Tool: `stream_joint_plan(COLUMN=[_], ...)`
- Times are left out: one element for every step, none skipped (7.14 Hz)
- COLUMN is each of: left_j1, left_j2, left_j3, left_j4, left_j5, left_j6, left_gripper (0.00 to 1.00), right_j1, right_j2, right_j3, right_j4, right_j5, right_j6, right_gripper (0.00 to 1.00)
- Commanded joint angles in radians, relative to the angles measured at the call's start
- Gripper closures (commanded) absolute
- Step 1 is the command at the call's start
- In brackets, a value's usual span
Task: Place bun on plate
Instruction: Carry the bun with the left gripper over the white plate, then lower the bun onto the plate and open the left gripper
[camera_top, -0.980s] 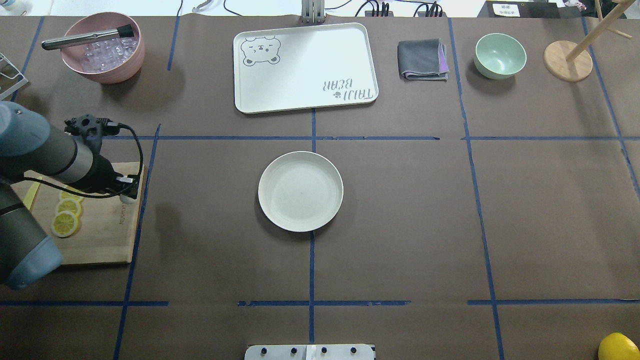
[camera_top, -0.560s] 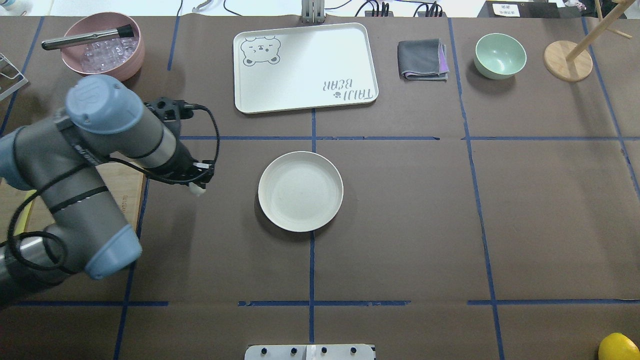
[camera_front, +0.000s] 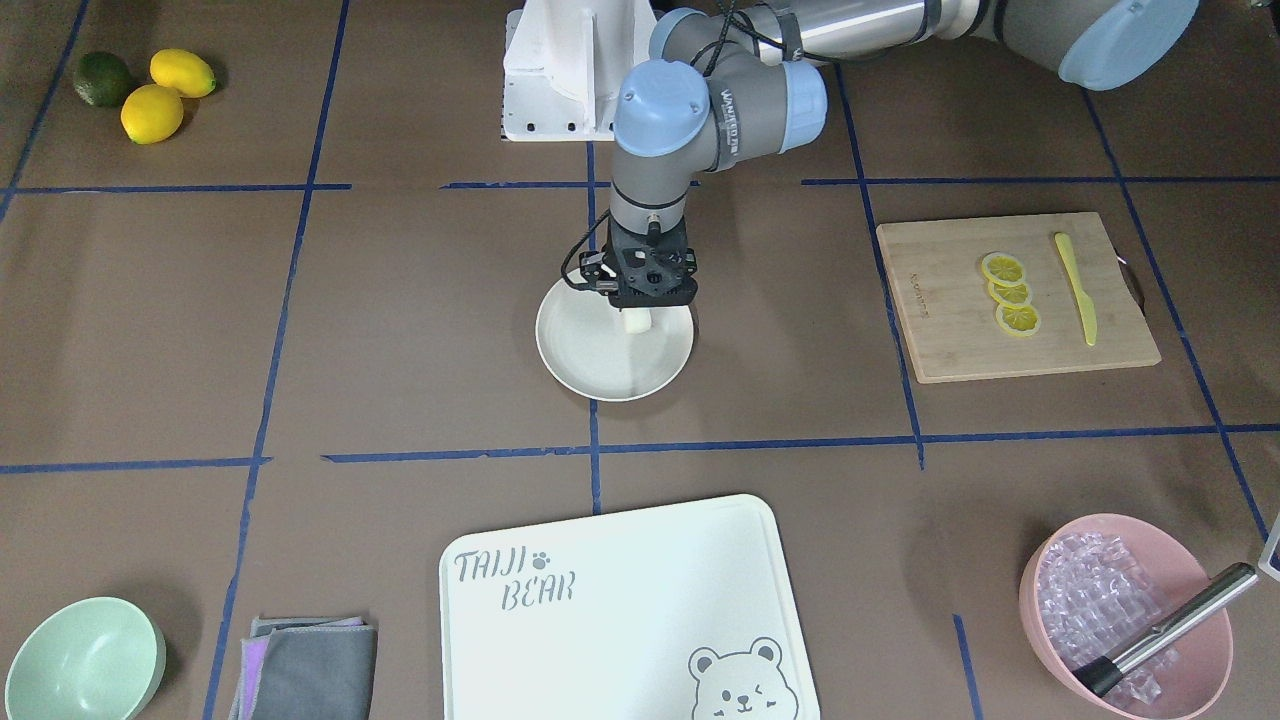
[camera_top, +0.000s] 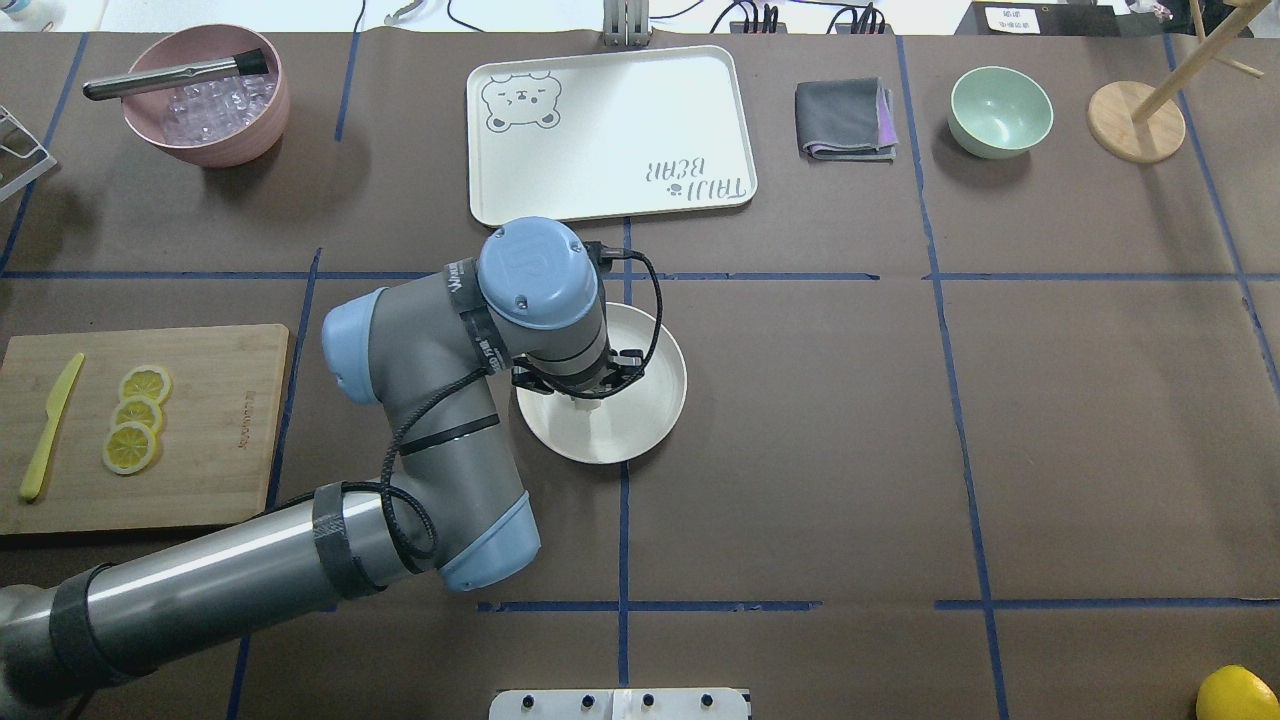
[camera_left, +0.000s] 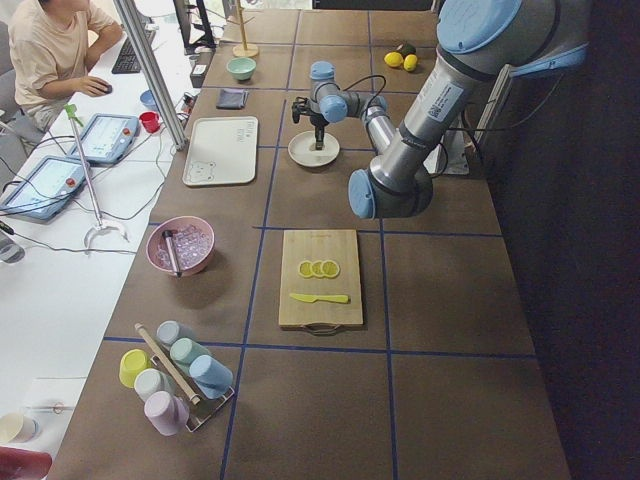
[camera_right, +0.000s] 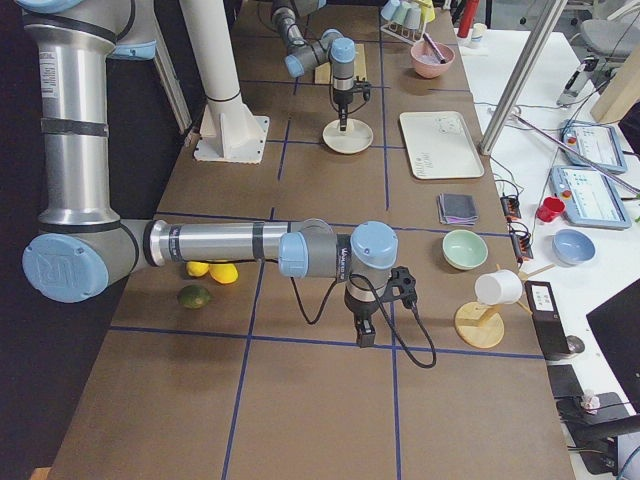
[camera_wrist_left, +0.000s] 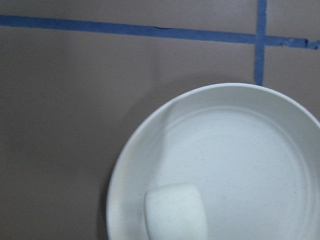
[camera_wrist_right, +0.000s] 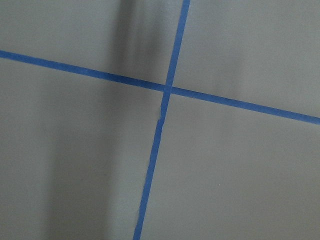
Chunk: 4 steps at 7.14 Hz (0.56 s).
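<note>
- The left gripper (camera_front: 637, 310) is closed on the bun (camera_front: 636, 323). Its fingers pinch the bun from two sides.
- The bun hangs over the plate (camera_front: 575, 372), which sits in the middle of the table (camera_front: 400, 330).
- The bun is inside the rim, on the side of the plate nearest the robot's edge of the table.
- I cannot tell if the bun touches the plate yet.
- The good way now is to go down slowly until the bun's bottom rests flat on the plate.
- A small move toward the plate's middle would keep the bun away from the rim.
- Then the fingers should open gently and lift straight up, so the bun does not roll or tip.
- The right gripper (camera_right: 360, 338) hangs near the table's right end. I cannot tell if it is open or closed.
</note>
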Motion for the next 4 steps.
stream_joint_plan(left_j1=[0.018, 0.018, 0.013, -0.014], left_j2=[-0.016, -0.016, -0.015, -0.012], left_j3=[0.067, 0.067, 0.049, 0.018], left_j4=[-0.046, -0.055, -0.048, -0.037], left_j5=[0.005, 0.005, 0.002, -0.007], left_j6=[0.002, 0.005, 0.008, 0.017], left_gripper=[0.21, 0.01, 0.00, 0.00], right_j1=[0.000, 0.000, 0.000, 0.000], right_j2=[0.000, 0.000, 0.000, 0.000], right_j3=[0.001, 0.003, 0.004, 0.004], right_j4=[0.000, 0.000, 0.000, 0.000], right_j5=[0.000, 0.000, 0.000, 0.000], right_j6=[0.000, 0.001, 0.001, 0.001], right_gripper=[0.00, 0.00, 0.00, 0.00])
